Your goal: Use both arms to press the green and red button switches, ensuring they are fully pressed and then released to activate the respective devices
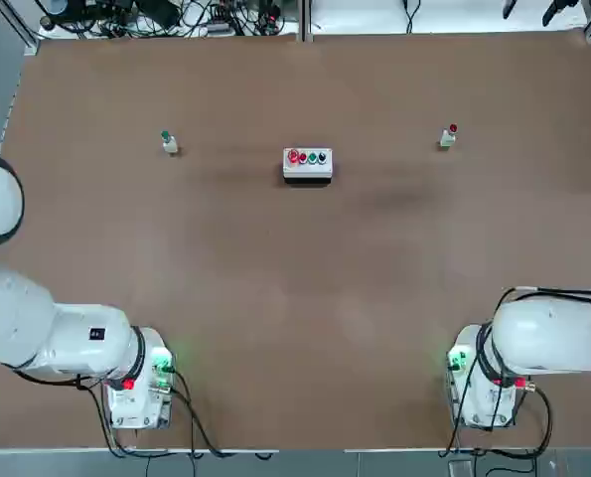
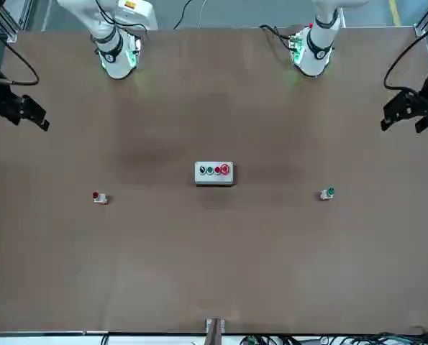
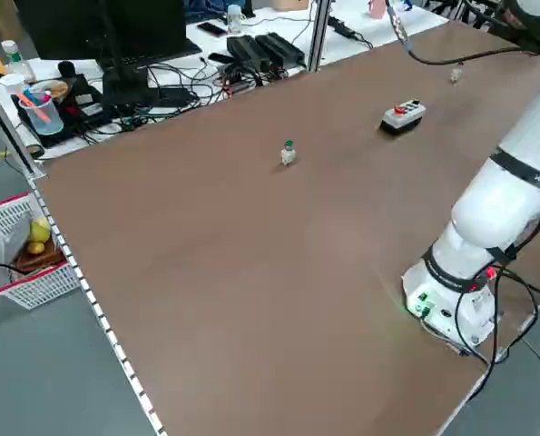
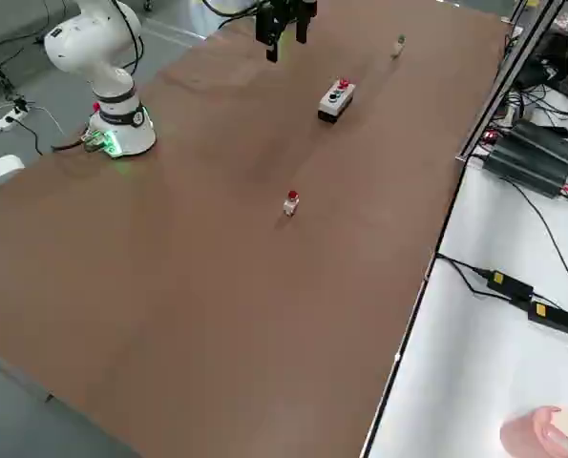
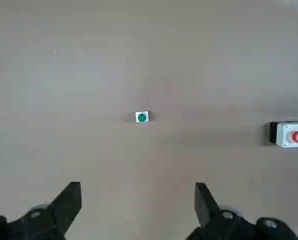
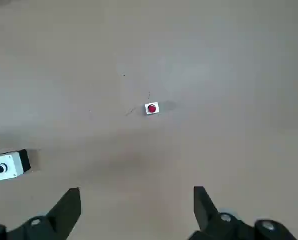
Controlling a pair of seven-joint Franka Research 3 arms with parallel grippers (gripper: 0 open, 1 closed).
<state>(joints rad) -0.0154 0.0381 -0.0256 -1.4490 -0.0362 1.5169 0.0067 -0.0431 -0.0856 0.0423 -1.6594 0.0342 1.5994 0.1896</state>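
Risk: wide jaws straddle the small caps.
Your left claw (image 5: 138, 212) and right claw (image 6: 137, 215) hang spread above the table, short of green switch (image 1: 170, 142) (left) and red switch (image 1: 449, 136) (right); tipping likely if off-centre, height hard to judge.

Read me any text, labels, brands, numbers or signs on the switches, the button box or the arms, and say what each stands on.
No word or number is readable.
Green button switch: none seen.
Red button switch: none seen.
White button box: none readable.
Left arm: small dark square mark, too small to read.
Right arm: orange-yellow label, too small to read.
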